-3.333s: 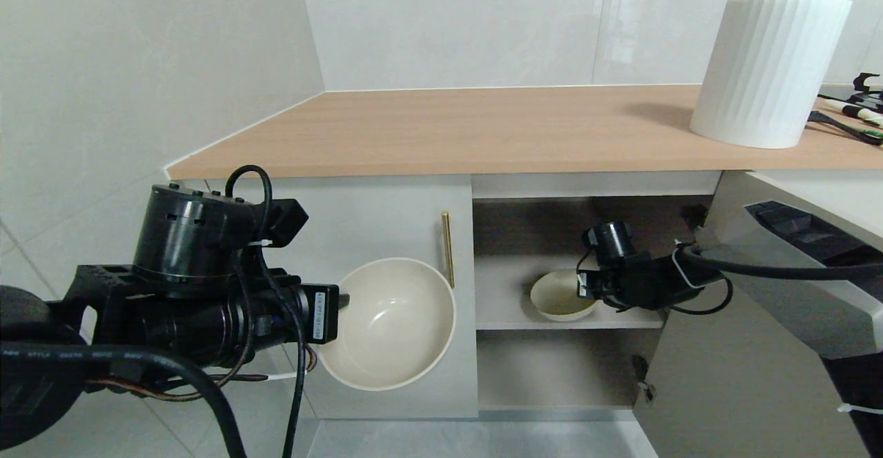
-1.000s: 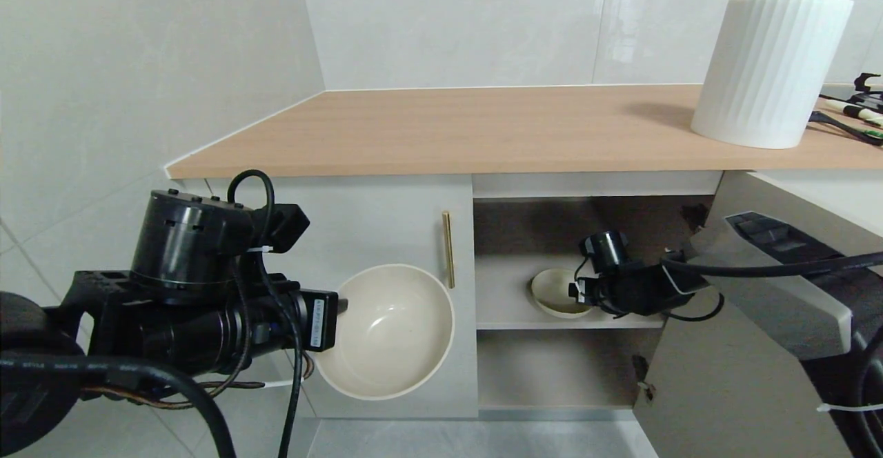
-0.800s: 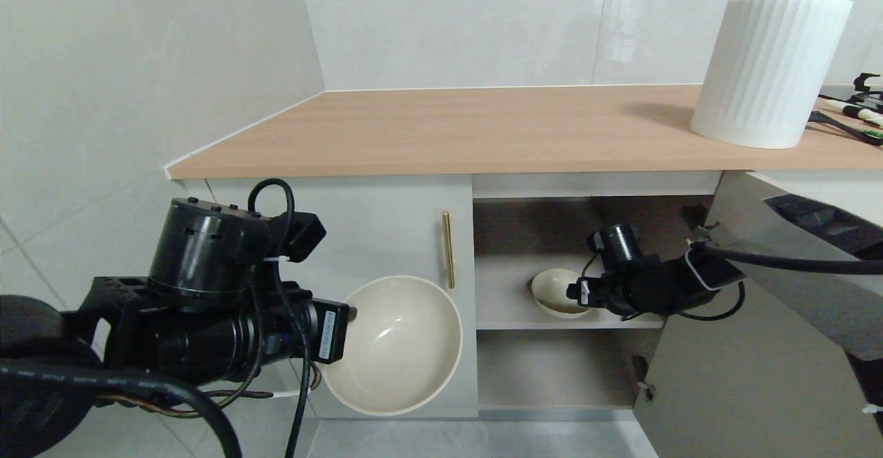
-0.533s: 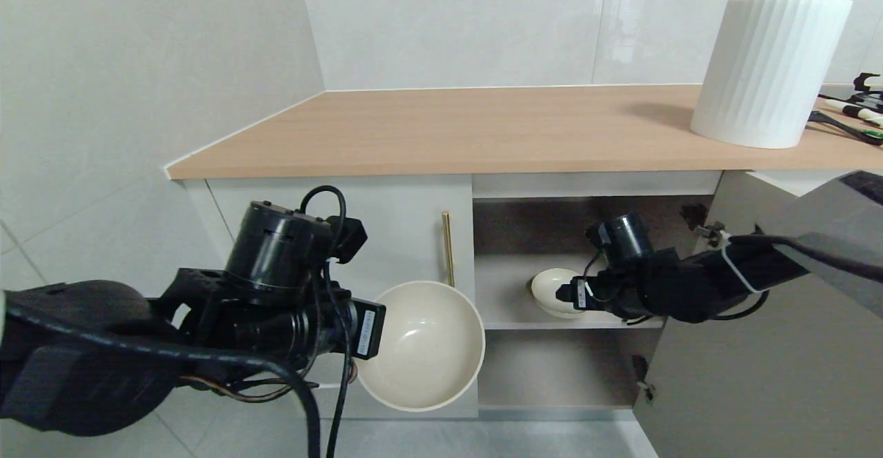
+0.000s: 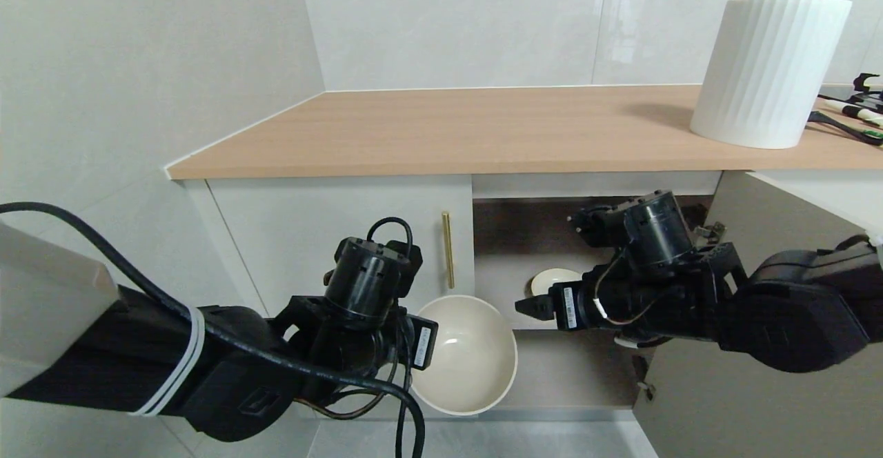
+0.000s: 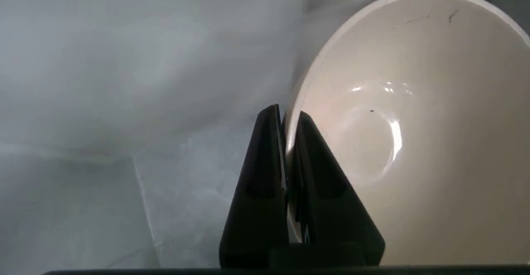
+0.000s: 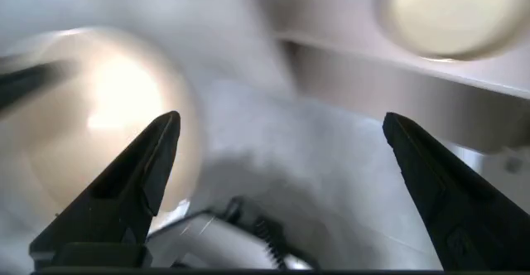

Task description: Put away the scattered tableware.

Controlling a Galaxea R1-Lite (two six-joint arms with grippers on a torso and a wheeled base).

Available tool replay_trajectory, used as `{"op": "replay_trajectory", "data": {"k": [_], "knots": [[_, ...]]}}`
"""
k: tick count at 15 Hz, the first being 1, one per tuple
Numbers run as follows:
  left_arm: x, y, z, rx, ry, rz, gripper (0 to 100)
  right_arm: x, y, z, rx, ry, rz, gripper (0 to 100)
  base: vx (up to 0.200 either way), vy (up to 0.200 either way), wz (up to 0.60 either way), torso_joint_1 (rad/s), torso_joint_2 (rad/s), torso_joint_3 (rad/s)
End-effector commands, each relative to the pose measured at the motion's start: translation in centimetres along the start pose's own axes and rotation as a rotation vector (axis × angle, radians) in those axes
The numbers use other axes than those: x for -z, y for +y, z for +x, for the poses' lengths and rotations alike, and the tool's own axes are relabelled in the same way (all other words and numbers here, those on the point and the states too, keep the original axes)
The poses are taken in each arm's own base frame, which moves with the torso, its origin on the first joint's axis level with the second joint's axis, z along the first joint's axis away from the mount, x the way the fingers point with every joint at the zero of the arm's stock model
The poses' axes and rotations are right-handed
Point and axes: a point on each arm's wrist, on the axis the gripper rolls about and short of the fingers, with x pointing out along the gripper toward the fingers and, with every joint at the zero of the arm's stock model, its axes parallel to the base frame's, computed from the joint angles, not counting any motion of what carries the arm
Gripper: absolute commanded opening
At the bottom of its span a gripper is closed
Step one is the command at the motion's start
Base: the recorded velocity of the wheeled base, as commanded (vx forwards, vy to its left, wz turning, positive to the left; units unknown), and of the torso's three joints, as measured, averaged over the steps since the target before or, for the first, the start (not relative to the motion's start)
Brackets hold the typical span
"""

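Left tool (image 5: 419,342): in the left wrist view the left tool (image 6: 286,119) has its two fingers (image 6: 267,155) pressed together on the rim of the large cream bowl (image 6: 406,142), one finger inside the rim and one outside. We log it as clamped on the bowl.

Large cream bowl (image 5: 465,356): held off the floor in front of the cabinet, at the seam between the closed left door (image 5: 331,223) and the open compartment. It is tipped so its hollow faces up towards the head camera. It sits lower than the shelf (image 5: 500,284), before the lower compartment (image 5: 572,368).

Right tool (image 5: 530,305): in the right wrist view the right tool (image 7: 277,134) has its fingers (image 7: 153,155) wide apart with nothing between them. It hangs in front of the open compartment, level with the shelf's front edge, just beside the large cream bowl (image 7: 99,101) and apart from it.

Small cream bowl (image 5: 552,281): stands upright on the shelf inside the cabinet, behind the right tool and not touching it. The right wrist view shows the small cream bowl (image 7: 447,14) on the shelf too.

Other: brass handle (image 5: 446,249) on the closed left door. White ribbed container (image 5: 769,72) stands on the wooden surface (image 5: 483,127), with utensils (image 5: 852,110) near it at the far right edge.
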Motion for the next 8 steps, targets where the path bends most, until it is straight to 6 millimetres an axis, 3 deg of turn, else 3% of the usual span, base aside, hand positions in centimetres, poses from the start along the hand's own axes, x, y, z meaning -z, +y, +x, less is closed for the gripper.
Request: {"op": "replay_trajectory", "data": {"k": [1,3,8], "knots": [[0.8,-0.7,0.8,0.009,0.022,0.014,0,0.6,1.7,-1.2,-0.047,0.004,-0.033,100,0.000,0.000,0.00,0.000,0.00,0.000],[0.9,-1.0,1.1,0.011,0.009,0.004,0,1.5,2.5,-0.4,-0.061,0.039,-0.051,100,0.000,0.000,0.00,0.000,0.00,0.000],[0.4,-0.9,0.6,0.010,-0.017,-0.007,0,2.4,2.4,1.1,-0.045,0.084,-0.055,100,0.000,0.000,0.00,0.000,0.00,0.000]]}}
